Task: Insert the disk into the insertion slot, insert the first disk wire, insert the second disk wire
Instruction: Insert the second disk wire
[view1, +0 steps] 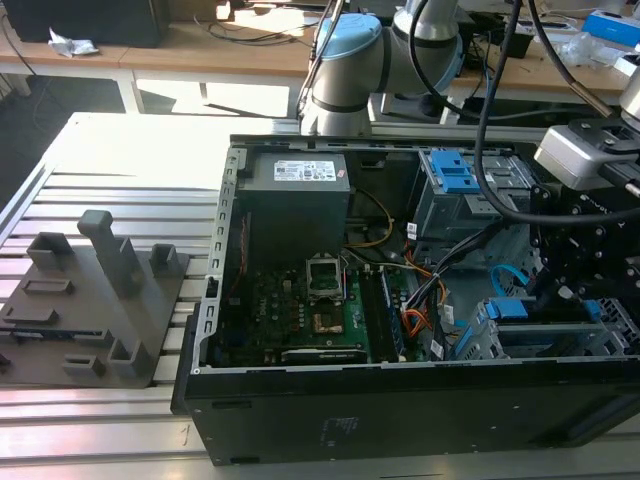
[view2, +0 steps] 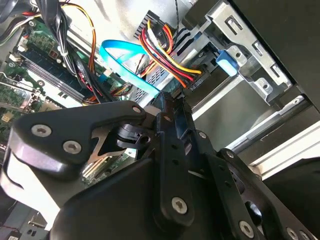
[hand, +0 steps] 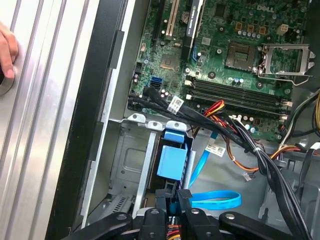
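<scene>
The disk's bright blue caddy (hand: 172, 160) sits inside the insertion slot (hand: 127, 160), the silver metal cage at the case's corner (view1: 615, 330). The caddy's blue also shows in the exterior view (view1: 510, 308) and the second wrist view (view2: 227, 62). A red, yellow and black wire bundle ends in a dark plug (view2: 192, 80) at the disk's back. The second disk wire (hand: 215, 200), a flat light-blue cable (view2: 125, 60), loops over to my gripper (hand: 172, 197). The black fingers (view2: 167, 107) stand close together on the cable's end, right behind the disk.
The green motherboard (hand: 235, 55) and a thick black cable bundle (hand: 240, 135) lie beside the cage. A grey bay with blue latches (view1: 455, 180) and the power supply (view1: 295, 200) stand further back. A grey fixture (view1: 100, 290) rests outside the case. A hand (hand: 6, 50) rests on the slatted table.
</scene>
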